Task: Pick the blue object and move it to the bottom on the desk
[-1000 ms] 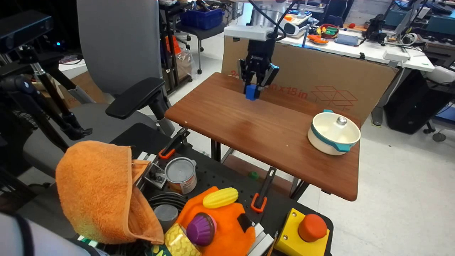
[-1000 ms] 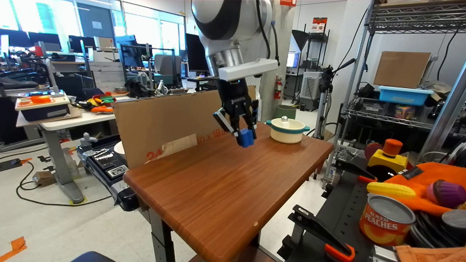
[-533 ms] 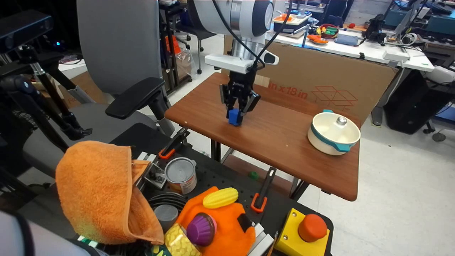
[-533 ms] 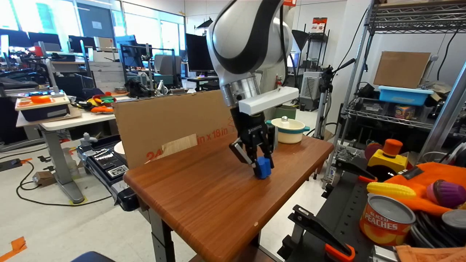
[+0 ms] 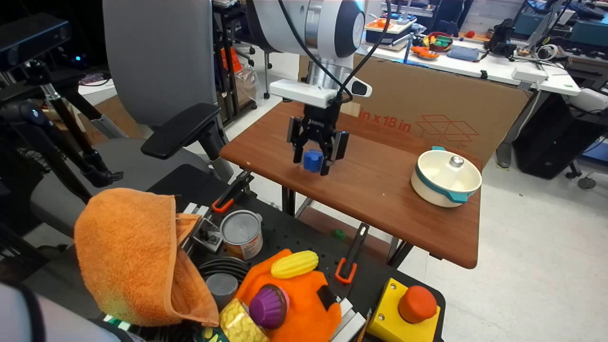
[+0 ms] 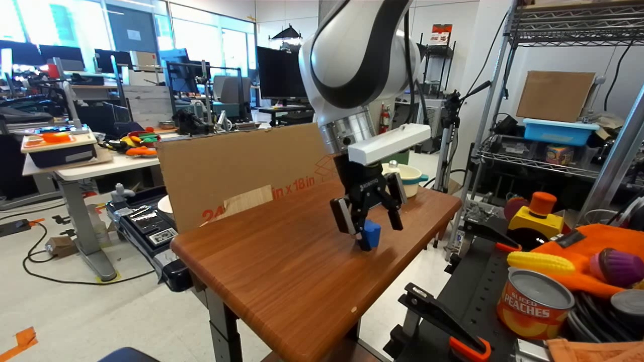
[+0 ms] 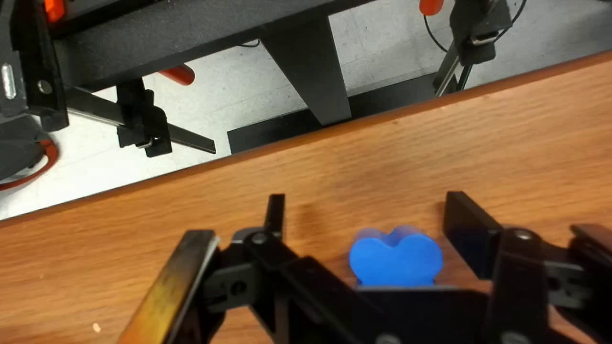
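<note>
The blue object [image 7: 397, 260], a small block with a heart-shaped top, stands on the reddish-brown desk [image 5: 375, 156] near the long edge away from the cardboard. Around it, my gripper [image 5: 311, 165] is open, one finger on either side. In the wrist view, wood grain shows between the block and each of the fingers [image 7: 471, 234], so neither grips it; the block's lower part is hidden behind the gripper body. In an exterior view, one fingertip partly covers the blue object [image 6: 372, 234], and the other stands well apart from it.
A cream pot with teal handles [image 5: 446, 178] sits toward one end of the desk. A cardboard panel [image 5: 403, 95] rises along the back edge. Beyond the front edge is a black cart with a clamp [image 5: 350, 256], a can [image 5: 242, 232] and a yellow box with a red button [image 5: 403, 308].
The gripper carried the blue object away from the cardboard, down to the desk by the opposite edge. Since half a second ago its jaws have opened and let go of it.
</note>
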`<action>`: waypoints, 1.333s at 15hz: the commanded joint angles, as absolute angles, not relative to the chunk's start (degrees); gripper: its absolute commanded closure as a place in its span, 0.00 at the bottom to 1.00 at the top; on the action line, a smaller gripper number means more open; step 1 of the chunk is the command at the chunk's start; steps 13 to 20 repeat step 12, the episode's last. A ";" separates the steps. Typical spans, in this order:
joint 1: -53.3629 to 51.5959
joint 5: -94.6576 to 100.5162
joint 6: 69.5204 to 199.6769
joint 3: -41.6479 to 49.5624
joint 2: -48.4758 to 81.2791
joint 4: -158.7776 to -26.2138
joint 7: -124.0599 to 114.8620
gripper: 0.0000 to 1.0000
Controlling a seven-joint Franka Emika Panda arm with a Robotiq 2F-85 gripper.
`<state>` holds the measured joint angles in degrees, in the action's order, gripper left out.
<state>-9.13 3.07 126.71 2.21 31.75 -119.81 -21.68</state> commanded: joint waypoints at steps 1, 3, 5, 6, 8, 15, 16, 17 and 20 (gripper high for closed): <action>-7.70 2.01 126.28 2.35 21.56 -127.24 -20.90 0.00; -6.26 0.66 124.56 1.93 15.17 -130.58 -19.59 0.00; -6.50 1.24 124.77 1.80 20.16 -126.46 -21.00 0.00; -5.68 -0.07 123.85 1.54 17.14 -127.85 -20.01 0.00; -4.85 -0.99 122.81 1.36 13.26 -129.86 -19.26 0.00; -4.82 -1.34 122.80 1.13 12.60 -130.97 -19.15 0.00; -4.82 -1.34 122.80 1.13 12.60 -130.97 -19.15 0.00; -4.82 -1.34 122.80 1.13 12.60 -130.97 -19.15 0.00; -4.82 -1.34 122.80 1.13 12.60 -130.97 -19.15 0.00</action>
